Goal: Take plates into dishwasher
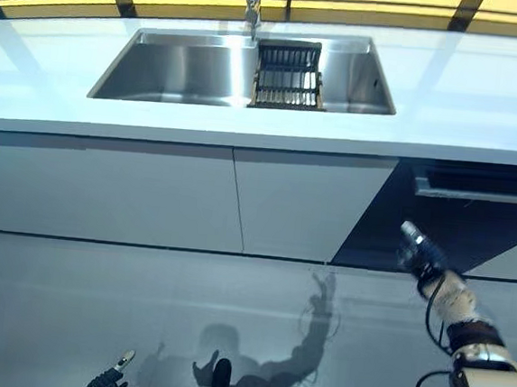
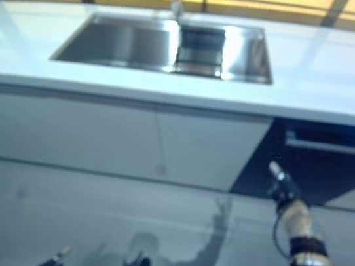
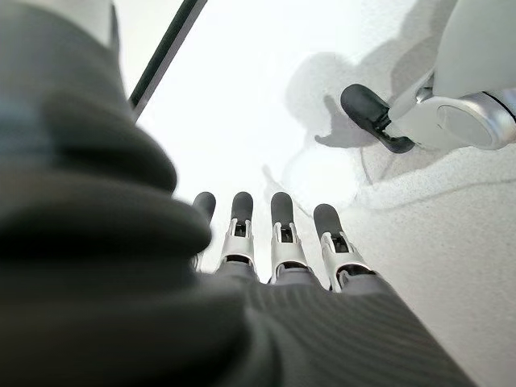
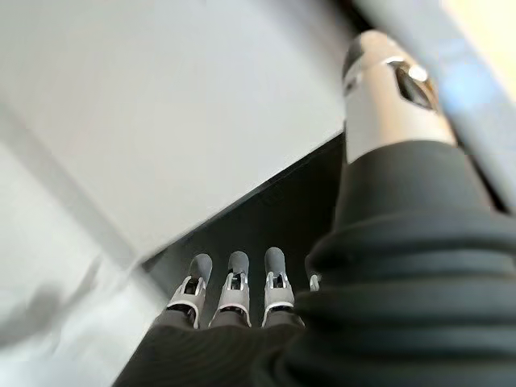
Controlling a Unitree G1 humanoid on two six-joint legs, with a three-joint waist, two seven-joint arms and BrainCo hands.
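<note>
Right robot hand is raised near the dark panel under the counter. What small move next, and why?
Probably reach the right robot hand, open and empty, up to the dark dishwasher door's top edge to pull it open; it looks closed, and no plates show yet.

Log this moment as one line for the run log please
right hand: open, raised toward dark dishwasher front | left hand: open, low, idle | sink: black rack inside | plates: none visible
</note>
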